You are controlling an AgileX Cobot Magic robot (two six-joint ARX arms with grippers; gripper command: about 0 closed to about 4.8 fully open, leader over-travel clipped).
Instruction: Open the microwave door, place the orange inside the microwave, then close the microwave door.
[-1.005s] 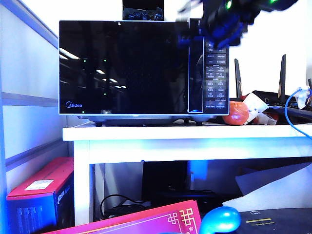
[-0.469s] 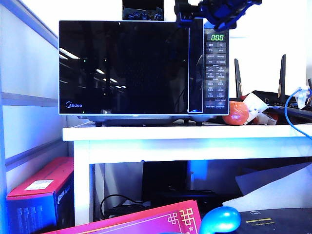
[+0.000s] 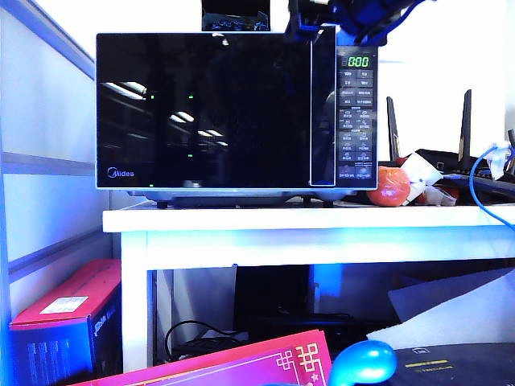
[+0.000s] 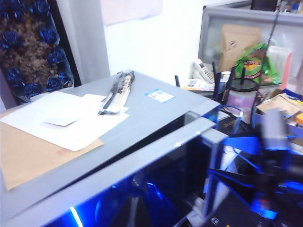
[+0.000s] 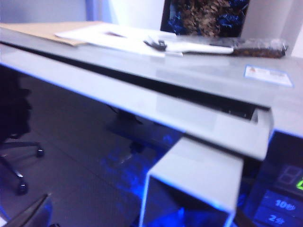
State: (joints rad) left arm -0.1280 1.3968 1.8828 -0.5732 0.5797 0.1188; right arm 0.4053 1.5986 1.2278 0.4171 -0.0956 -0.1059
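Microwave door (image 3: 205, 108) from outside stands barely ajar, my right pincer (image 3: 310, 20) spread wide at its top corner to lever it, orange (image 3: 389, 186) waiting on the bench (image 3: 322, 219); the wrist views show the gap, left pincer unseen.

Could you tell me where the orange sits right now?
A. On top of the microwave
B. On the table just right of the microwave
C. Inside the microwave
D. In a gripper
B: in the exterior view the orange rests on the white table beside the microwave, next to its control panel.
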